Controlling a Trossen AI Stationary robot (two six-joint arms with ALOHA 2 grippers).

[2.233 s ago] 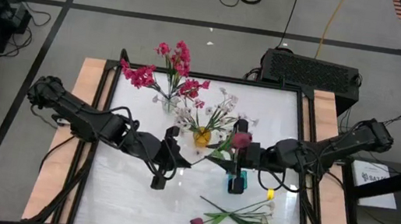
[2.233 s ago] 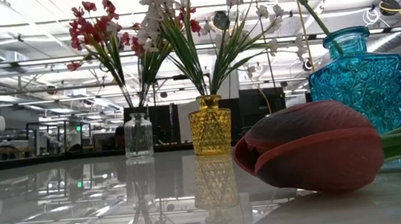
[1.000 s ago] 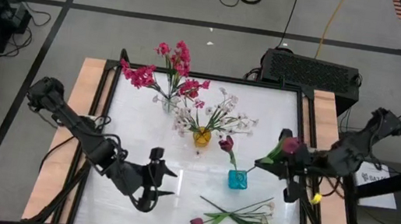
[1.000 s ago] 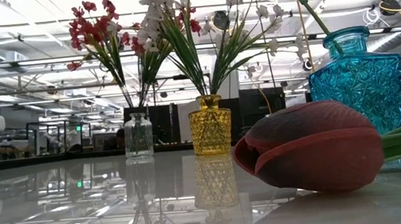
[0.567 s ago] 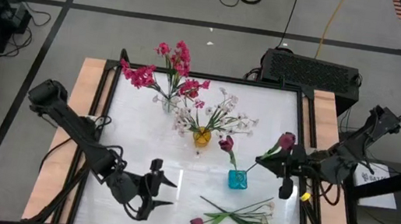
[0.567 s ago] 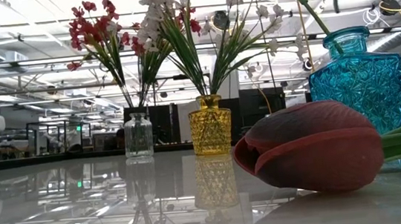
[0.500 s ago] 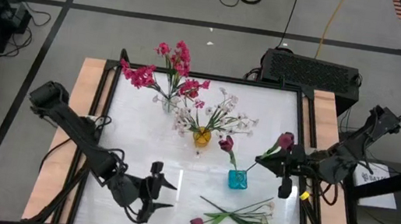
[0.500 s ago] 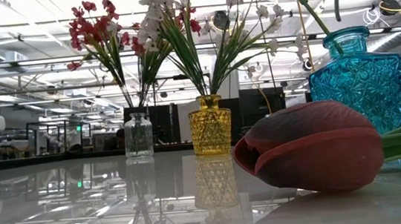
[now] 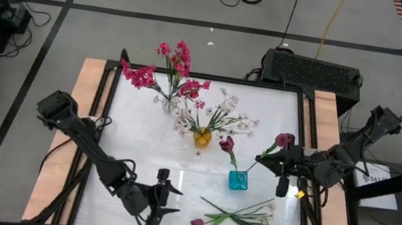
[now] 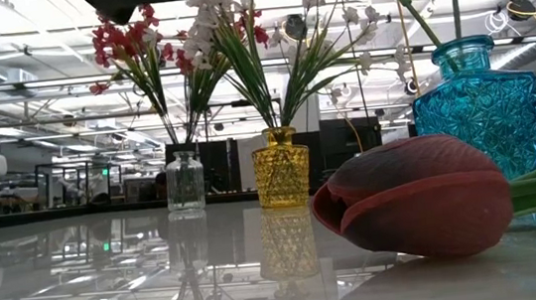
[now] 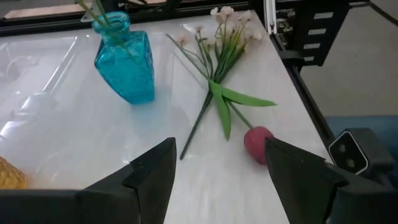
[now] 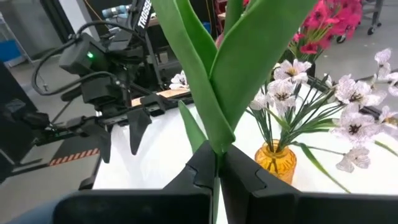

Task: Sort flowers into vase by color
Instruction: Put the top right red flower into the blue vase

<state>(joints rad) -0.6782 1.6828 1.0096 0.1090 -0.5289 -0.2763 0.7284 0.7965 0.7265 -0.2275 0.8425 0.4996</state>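
1. White and glossy, the desk (image 9: 135,131) fills the middle of the overhead frame, ringed by grey floor and cables.
2. Sorted so far, as I judge it: the clear vase (image 9: 168,105) at upper centre holds the pink flowers (image 9: 161,67), the yellow vase (image 9: 202,137) holds the white flowers (image 9: 224,116), and the blue vase (image 9: 237,180) at centre right has one maroon tulip (image 9: 226,144) in it.
3. The right claw (image 9: 281,169), right of centre just beside the blue vase, is clamped shut on the stem of a second maroon tulip (image 9: 284,141); its own camera shows green leaves rising between the pinched fingers.
4. The left claw (image 9: 167,200), lower centre, hangs with its jaws wide apart and nothing in them, facing the loose pile (image 9: 245,220) at lower right.
5. Left to do, by my reckoning: drop the held tulip into the blue vase, then clear the pile, where a loose tulip bud (image 11: 259,143) and some white sprigs (image 11: 229,25) lie on the desk.
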